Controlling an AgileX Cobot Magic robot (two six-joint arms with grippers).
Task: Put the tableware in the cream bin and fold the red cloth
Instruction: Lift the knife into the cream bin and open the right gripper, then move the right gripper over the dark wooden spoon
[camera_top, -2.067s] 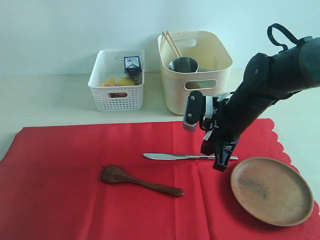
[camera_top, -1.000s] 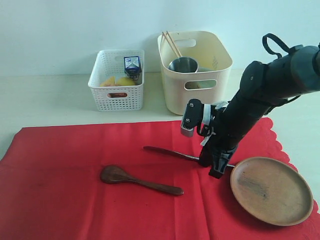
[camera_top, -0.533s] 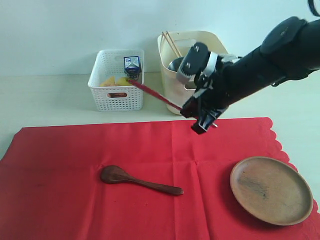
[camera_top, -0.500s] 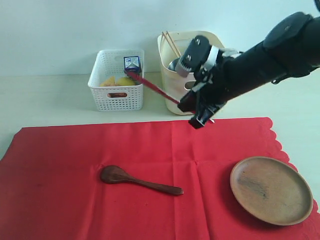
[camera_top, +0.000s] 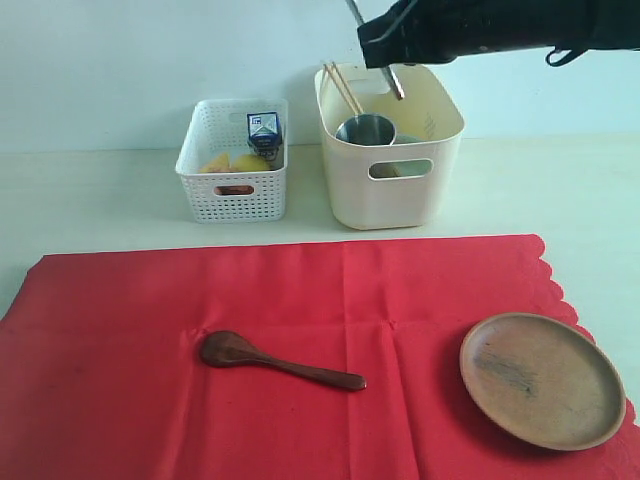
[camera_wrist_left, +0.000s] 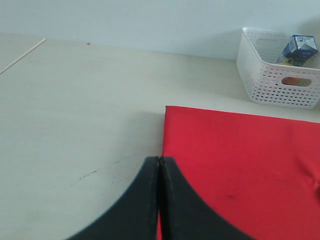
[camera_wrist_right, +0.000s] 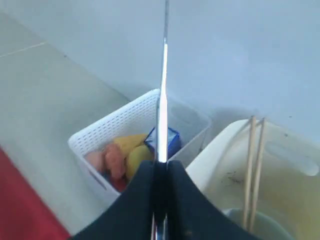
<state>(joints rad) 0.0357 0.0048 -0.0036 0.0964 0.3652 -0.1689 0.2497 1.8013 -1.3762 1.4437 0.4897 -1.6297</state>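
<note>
My right gripper (camera_top: 377, 42) hangs high over the cream bin (camera_top: 440, 190), shut on the silver table knife (camera_top: 396, 83). In the right wrist view the knife (camera_wrist_right: 162, 95) sticks out straight beyond the gripper (camera_wrist_right: 160, 166). Two chopsticks (camera_top: 343, 88) and a steel cup (camera_top: 368, 130) stand inside the bin. The dark wooden spoon (camera_top: 275, 363) and the brown plate (camera_top: 543, 380) lie on the flat red cloth (camera_top: 300, 290). My left gripper (camera_wrist_left: 159, 160) is shut and empty, well above the table, short of the cloth's far left corner (camera_wrist_left: 235, 165); the exterior view does not show it.
A white perforated basket (camera_top: 232, 190) with a blue-white milk carton (camera_top: 264, 133) and food stands left of the bin. Bare pale table (camera_top: 90, 200) lies behind and beside the cloth. The scalloped cloth edge (camera_top: 565, 290) runs along the right.
The right gripper lifted the knife off the cloth, swung it up and back, and now holds it above the cream bin. Spoon, plate and cloth stayed put.
</note>
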